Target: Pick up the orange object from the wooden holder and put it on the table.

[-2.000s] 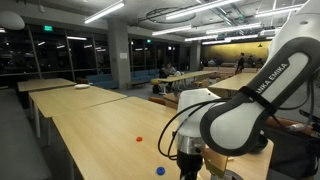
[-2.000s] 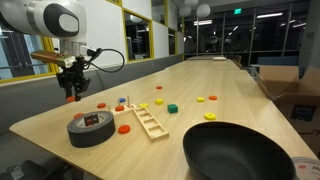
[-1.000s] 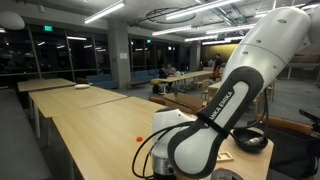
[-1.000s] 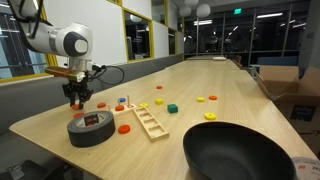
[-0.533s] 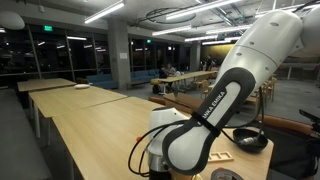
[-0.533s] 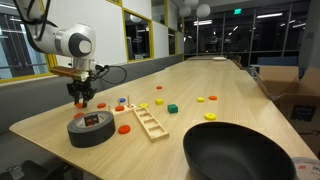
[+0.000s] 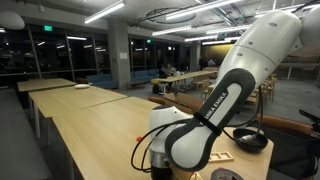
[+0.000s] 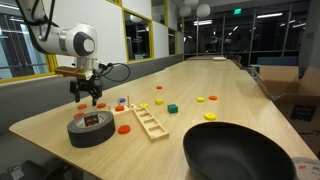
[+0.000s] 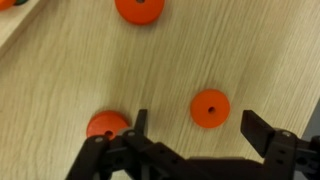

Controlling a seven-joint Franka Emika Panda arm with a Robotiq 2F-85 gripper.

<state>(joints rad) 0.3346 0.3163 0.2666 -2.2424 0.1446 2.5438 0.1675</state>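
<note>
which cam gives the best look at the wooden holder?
An exterior view: the wooden holder lies whole and unblocked beside the tape roll. In an exterior view the arm blocks part of it. The wrist view shows red discs, no clear holder.

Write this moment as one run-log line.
tool: open, empty | over: red round discs on light-wood table | pale wooden holder board: not touched

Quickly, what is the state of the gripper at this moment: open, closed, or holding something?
Gripper: open, jaws wide apart, holding nothing.
</note>
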